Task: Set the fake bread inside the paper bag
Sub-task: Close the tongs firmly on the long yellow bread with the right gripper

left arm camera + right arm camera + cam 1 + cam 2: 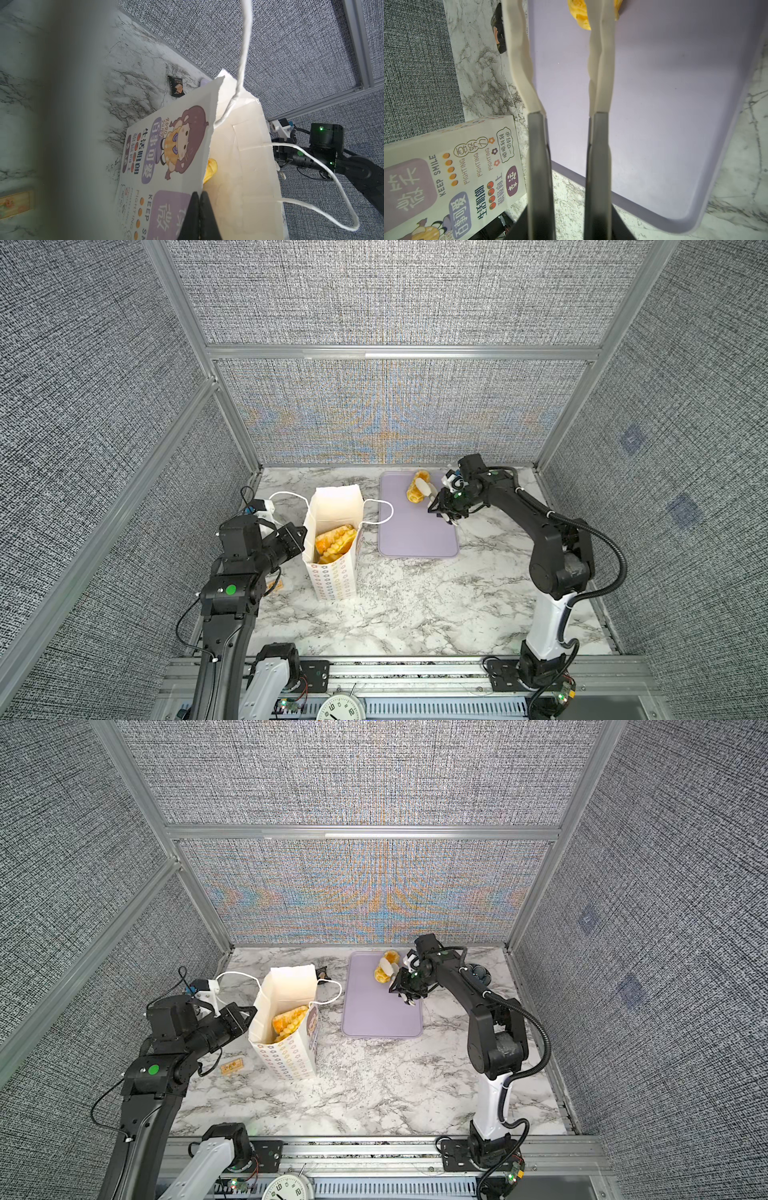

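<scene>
The white paper bag (332, 572) (286, 1056) stands open left of centre, with several yellow ridged pieces of fake bread (334, 545) (286, 1023) inside. My left gripper (301, 537) (199, 207) is shut on the bag's near-left rim. One yellow piece of fake bread (415, 491) (579, 12) lies at the far end of the lavender tray (415, 531) (664, 104). My right gripper (442, 510) (569, 228) is shut on cream-tipped tongs (426, 488) (602, 62). The tongs' arms stand apart, and one tip lies across that bread.
A small dark snack packet (322, 972) (176, 86) lies behind the bag. A small orange packet (231, 1067) lies by the left arm. A dark bowl (478, 973) sits behind the right arm. Grey walls close three sides, and a clock (340, 707) is at the front rail.
</scene>
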